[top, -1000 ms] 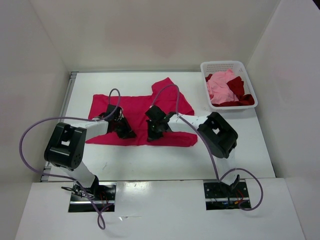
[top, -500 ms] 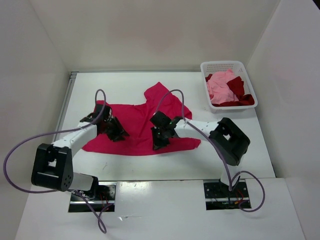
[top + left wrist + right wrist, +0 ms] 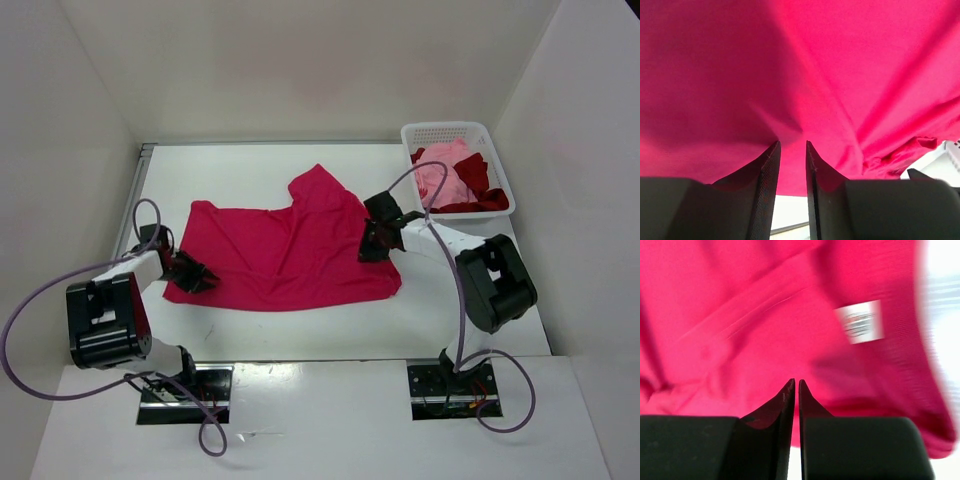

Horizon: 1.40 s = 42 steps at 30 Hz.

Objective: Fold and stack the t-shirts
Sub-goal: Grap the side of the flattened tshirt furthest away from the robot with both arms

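Note:
The bright crimson-pink t-shirt (image 3: 285,250) lies spread out in the middle of the table. My left gripper (image 3: 190,272) sits low at its near left edge. In the left wrist view the left gripper (image 3: 792,145) stands open by a narrow gap, with the cloth (image 3: 840,75) just beyond the tips and bare table between the fingers. My right gripper (image 3: 375,240) rests at the shirt's right edge. In the right wrist view the right gripper (image 3: 796,382) is shut to a slit over the cloth (image 3: 740,315), near a white label (image 3: 860,321). The pale pink t-shirt (image 3: 440,170) and the dark red one (image 3: 482,203) lie in the basket.
A white lattice basket (image 3: 445,128) stands at the back right corner of the table. White walls close in the table on the left, back and right. Purple cables loop from both arms over the near part of the table.
Both arms have swept outward from the shirt's middle, the left to its left edge, the right to its right edge. The shirt now lies wider and flatter.

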Available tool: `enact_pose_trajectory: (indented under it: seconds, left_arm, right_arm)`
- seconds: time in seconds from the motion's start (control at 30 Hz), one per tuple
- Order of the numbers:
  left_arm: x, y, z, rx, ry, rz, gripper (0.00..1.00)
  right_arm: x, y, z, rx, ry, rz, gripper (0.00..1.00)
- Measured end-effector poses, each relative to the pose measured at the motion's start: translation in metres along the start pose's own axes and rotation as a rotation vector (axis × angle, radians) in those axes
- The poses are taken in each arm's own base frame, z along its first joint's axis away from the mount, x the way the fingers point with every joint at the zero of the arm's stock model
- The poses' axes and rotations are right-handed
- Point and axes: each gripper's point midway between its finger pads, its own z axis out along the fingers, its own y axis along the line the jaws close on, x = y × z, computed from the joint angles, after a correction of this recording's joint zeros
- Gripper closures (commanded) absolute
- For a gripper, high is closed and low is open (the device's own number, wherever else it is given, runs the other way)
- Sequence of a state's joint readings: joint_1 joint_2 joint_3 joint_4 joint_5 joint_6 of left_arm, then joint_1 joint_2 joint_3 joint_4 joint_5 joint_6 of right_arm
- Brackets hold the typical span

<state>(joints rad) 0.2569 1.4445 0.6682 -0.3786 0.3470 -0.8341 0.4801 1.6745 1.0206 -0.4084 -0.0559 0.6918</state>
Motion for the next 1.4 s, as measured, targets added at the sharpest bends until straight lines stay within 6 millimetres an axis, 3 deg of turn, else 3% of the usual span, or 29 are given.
enact_pose_trajectory:
  seconds: [0.13, 0.23, 0.43, 0.57, 0.73, 0.83, 0.9, 0.97, 1.0, 1.03, 1.1, 1.17, 1.23, 1.27, 1.4]
  left_arm:
    - [-0.002, 0.008, 0.005, 0.032, 0.045, -0.079, 0.66]
    - [-0.002, 0.011, 0.006, 0.1, 0.106, -0.161, 0.67]
    - [0.001, 0.023, -0.004, 0.124, 0.105, -0.233, 0.67]
    - [0.005, 0.031, -0.021, 0.08, 0.046, -0.238, 0.62]
    - [-0.004, 0.02, -0.045, 0.111, -0.034, -0.208, 0.58]
    - [-0.025, 0.005, -0.052, 0.126, -0.066, -0.187, 0.58]
    - [-0.048, -0.012, -0.056, 0.147, -0.112, -0.148, 0.58]
    - [-0.073, -0.03, -0.057, 0.175, -0.17, -0.102, 0.59]
    - [-0.084, -0.037, -0.056, 0.182, -0.196, -0.082, 0.72]
    - [-0.095, -0.044, -0.055, 0.183, -0.222, -0.068, 0.78]
    - [-0.116, -0.055, -0.05, 0.177, -0.271, -0.043, 0.92]
    - [-0.139, -0.064, -0.044, 0.151, -0.316, -0.027, 0.95]
    - [-0.165, -0.078, -0.036, 0.137, -0.366, -0.007, 0.84]
    - [-0.177, -0.083, -0.031, 0.127, -0.381, -0.001, 0.71]
    - [-0.219, -0.104, -0.008, 0.087, -0.432, 0.032, 0.57]
  right_arm:
    - [-0.001, -0.026, 0.008, 0.063, -0.002, 0.05, 0.92]
    - [0.014, -0.04, 0.013, 0.094, 0.019, 0.09, 0.92]
    - [0.034, -0.054, -0.001, 0.09, -0.003, 0.171, 0.92]
    - [0.047, -0.062, -0.01, 0.09, 0.001, 0.216, 0.92]
    - [0.051, -0.064, -0.02, 0.093, 0.008, 0.229, 0.76]
    - [0.031, -0.047, -0.03, 0.066, -0.013, 0.207, 0.68]
    - [0.005, -0.022, -0.043, 0.001, -0.06, 0.182, 0.67]
    - [-0.022, 0.002, -0.057, -0.072, -0.118, 0.15, 0.76]
    - [-0.031, 0.013, -0.062, -0.103, -0.135, 0.132, 0.81]
    - [-0.04, 0.023, -0.065, -0.136, -0.149, 0.113, 0.9]
    - [-0.049, 0.04, -0.066, -0.193, -0.149, 0.075, 0.97]
    - [-0.05, 0.047, -0.057, -0.222, -0.127, 0.053, 1.0]
    - [-0.042, 0.047, -0.045, -0.224, -0.081, 0.037, 1.0]
    - [-0.039, 0.045, -0.039, -0.219, -0.063, 0.032, 1.0]
    - [-0.031, 0.044, -0.028, -0.224, -0.012, 0.013, 0.97]
